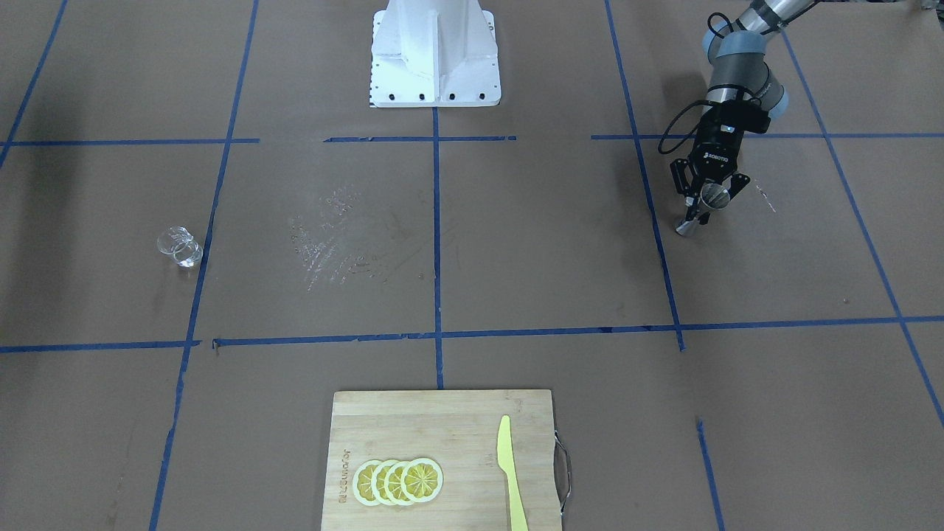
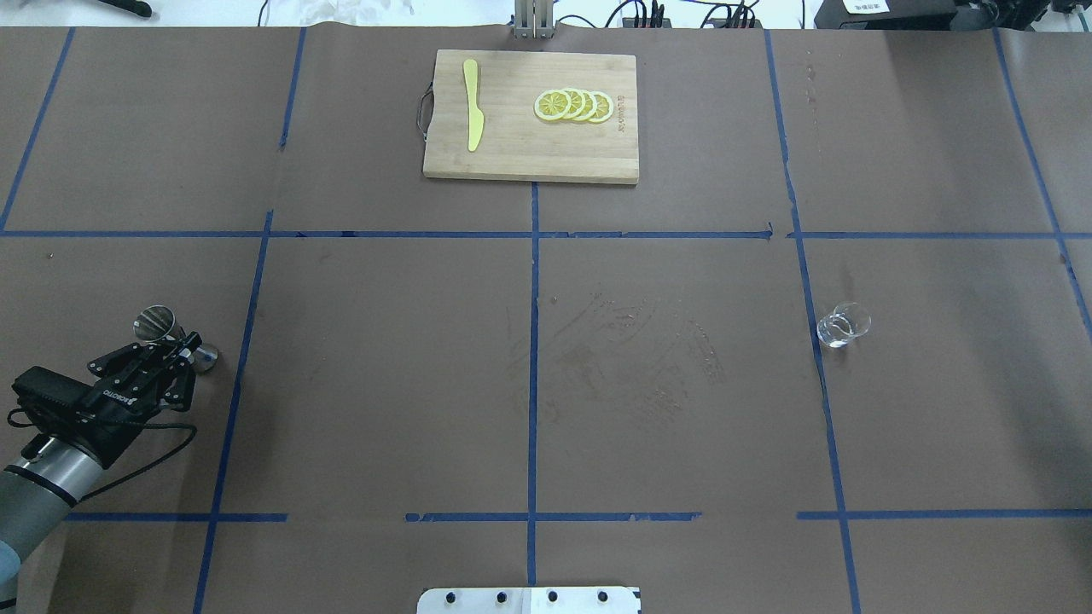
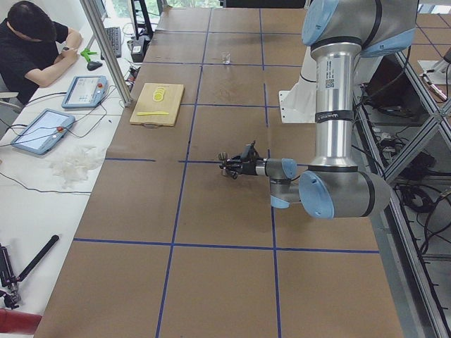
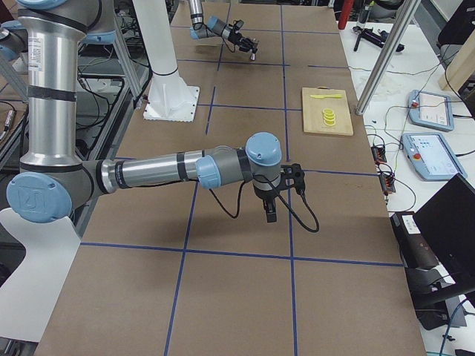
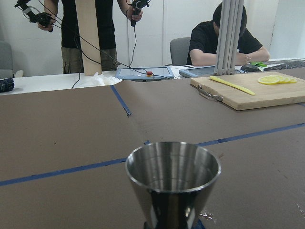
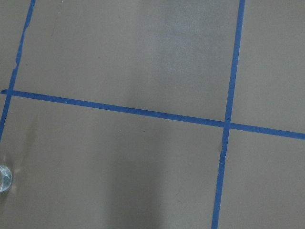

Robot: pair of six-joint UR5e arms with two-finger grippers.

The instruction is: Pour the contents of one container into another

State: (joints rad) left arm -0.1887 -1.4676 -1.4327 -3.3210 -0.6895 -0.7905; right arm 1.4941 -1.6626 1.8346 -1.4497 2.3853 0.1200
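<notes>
Glass cup point(image 2: 843, 325) is sitting on the table point(image 2: 384, 384), robot's right side, well apart from the jigger point(image 2: 155, 322). Likely handling light, fragile and slippery, so best gripping across the wall below the rim. Left gripper point(image 2: 188, 348) is pinching the jigger's waist. Right gripper point(image 4: 269, 215): open and empty. "ROBOTIQ" is showing on the left gripper body.

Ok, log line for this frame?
left gripper: holding jigger | right gripper: open, empty | glass: standing alone | pour: not started
</notes>
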